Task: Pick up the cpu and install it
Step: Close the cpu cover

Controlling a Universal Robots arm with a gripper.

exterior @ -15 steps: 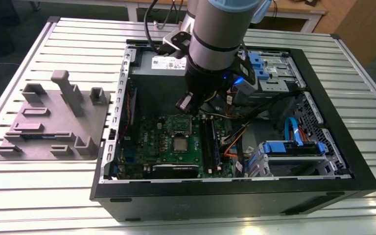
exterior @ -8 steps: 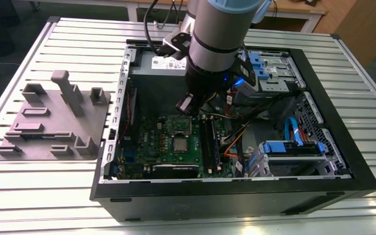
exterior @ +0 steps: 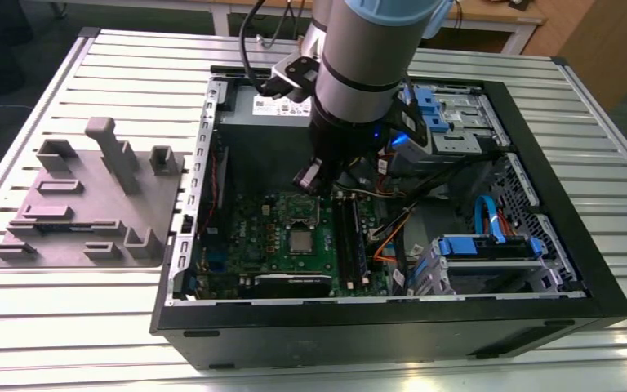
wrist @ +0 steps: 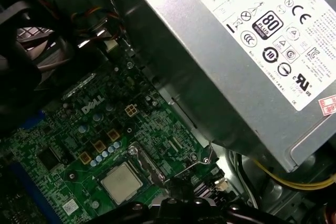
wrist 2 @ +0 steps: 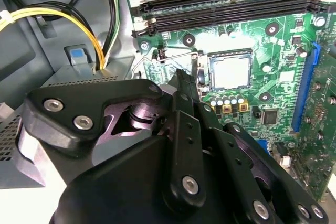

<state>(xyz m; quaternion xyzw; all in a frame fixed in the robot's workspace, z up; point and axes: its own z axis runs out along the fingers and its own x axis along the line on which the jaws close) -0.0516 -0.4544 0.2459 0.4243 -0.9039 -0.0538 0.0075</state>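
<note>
Ribbed metal slats make up the surface (exterior: 63, 335), with an open black computer case (exterior: 401, 331) lying on it and a grey tray (exterior: 85, 204) of moulded holders on the exterior view's left. The arm reaches down into the case, and the claw (exterior: 316, 181) hangs over the far part of the green motherboard (exterior: 264, 220).

The cpu (exterior: 300, 239) lies flat in its socket (exterior: 300, 224) on that board, silvery top up. It is nearer the case's front edge than the claw and apart from it. In the second wrist view the claw's (wrist 2: 182, 80) tip stands just beside the socket's (wrist 2: 229, 52) metal frame, close to a thin wire lever (wrist 2: 173, 53). The cpu (wrist 2: 229, 72) is a little further on and nothing covers it. Whether the claw touches the lever cannot be told, but it is fully shut; it holds nothing that can be seen.

The first wrist view shows the grey power-supply box (wrist: 173, 40) leaning over the board. Its white label (wrist: 262, 30) is crowded with print and round marks. White lettering also sits on the board (wrist: 63, 145) above the cpu (wrist: 121, 182).

The second wrist view adds the black memory slots (wrist 2: 231, 9) and yellow cables (wrist 2: 63, 17). The exterior view alone takes in the blue drive brackets (exterior: 488, 245).
</note>
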